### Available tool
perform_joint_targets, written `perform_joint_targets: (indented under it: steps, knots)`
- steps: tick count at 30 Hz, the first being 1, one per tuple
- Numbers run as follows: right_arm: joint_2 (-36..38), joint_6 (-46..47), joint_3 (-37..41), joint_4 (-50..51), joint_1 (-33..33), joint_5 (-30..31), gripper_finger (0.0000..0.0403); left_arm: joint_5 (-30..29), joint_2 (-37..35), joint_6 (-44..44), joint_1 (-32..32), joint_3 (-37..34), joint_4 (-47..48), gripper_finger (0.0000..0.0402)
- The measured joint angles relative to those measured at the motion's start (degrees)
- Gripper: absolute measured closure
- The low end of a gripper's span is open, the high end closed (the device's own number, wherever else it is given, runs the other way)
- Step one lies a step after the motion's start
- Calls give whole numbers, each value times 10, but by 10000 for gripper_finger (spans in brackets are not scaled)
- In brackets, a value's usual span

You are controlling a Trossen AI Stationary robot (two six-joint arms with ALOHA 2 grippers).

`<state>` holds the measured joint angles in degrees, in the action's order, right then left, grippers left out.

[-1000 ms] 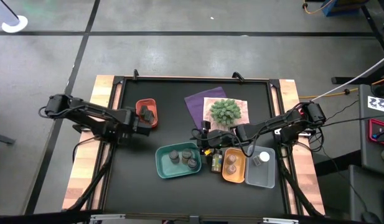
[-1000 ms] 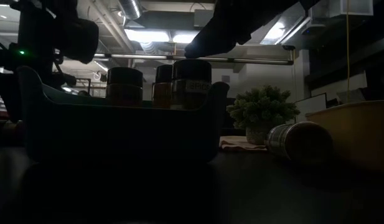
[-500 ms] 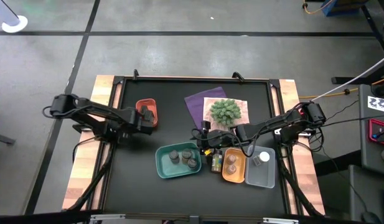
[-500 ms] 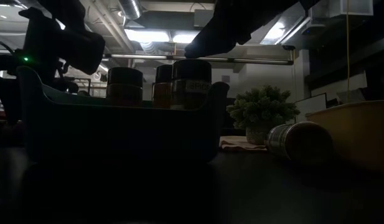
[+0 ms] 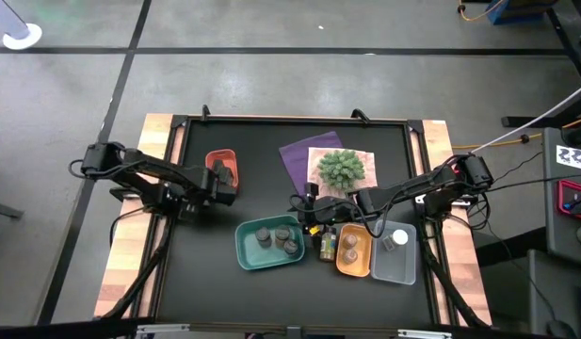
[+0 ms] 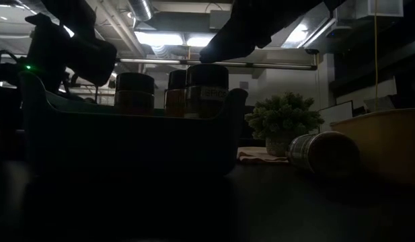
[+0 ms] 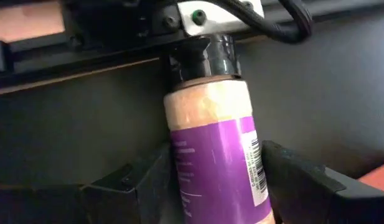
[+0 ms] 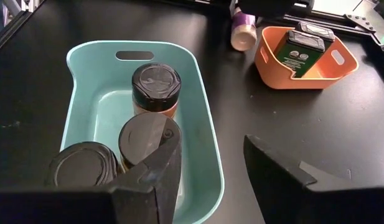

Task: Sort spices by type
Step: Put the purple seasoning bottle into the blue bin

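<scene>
My left gripper (image 5: 217, 185) hovers at the near side of the red tray (image 5: 221, 166), which holds small dark pieces. It is shut on a purple-labelled spice bottle (image 7: 213, 155) with a black cap. My right gripper (image 8: 211, 155) hangs open and empty above the far right corner of the teal tray (image 5: 269, 247), in which three grey-topped jars (image 8: 155, 84) stand. Two amber jars stand in the orange tray (image 5: 354, 254). A white-capped jar lies in the clear tray (image 5: 395, 254). One jar (image 6: 321, 153) lies on its side on the mat between the teal and orange trays. My left gripper pinches the bottle's purple-labelled body (image 7: 179, 168) between its two fingers. The fingers slant steeply down and point across the bottle. The black cap (image 7: 207, 56) and the pale upper part stick out to one side of the fingers. I cannot tell whether the cap end touches the mat.
A spiky green plant (image 5: 340, 169) stands on purple and pink cloths at the far middle of the black mat. The trays sit in a row near the front edge. Bare mat lies between the red tray and the teal tray.
My left gripper has moved a little toward the table's right edge and downward with the bottle, coming closer to the red tray, and has rolled somewhat. My right gripper has kept still.
</scene>
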<state>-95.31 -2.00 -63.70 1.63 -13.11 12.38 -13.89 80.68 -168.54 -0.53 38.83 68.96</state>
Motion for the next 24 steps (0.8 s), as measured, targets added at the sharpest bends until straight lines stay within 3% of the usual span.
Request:
perform_joint_targets:
  steps: [16, 24]
  knots:
    - [0, 2, 0, 0, 0, 0, 230, 63, 0, 253, 42, 0, -11, 171]
    - [0, 2, 0, 0, 0, 0, 230, 64, 0, 283, 60, 0, -4, 171]
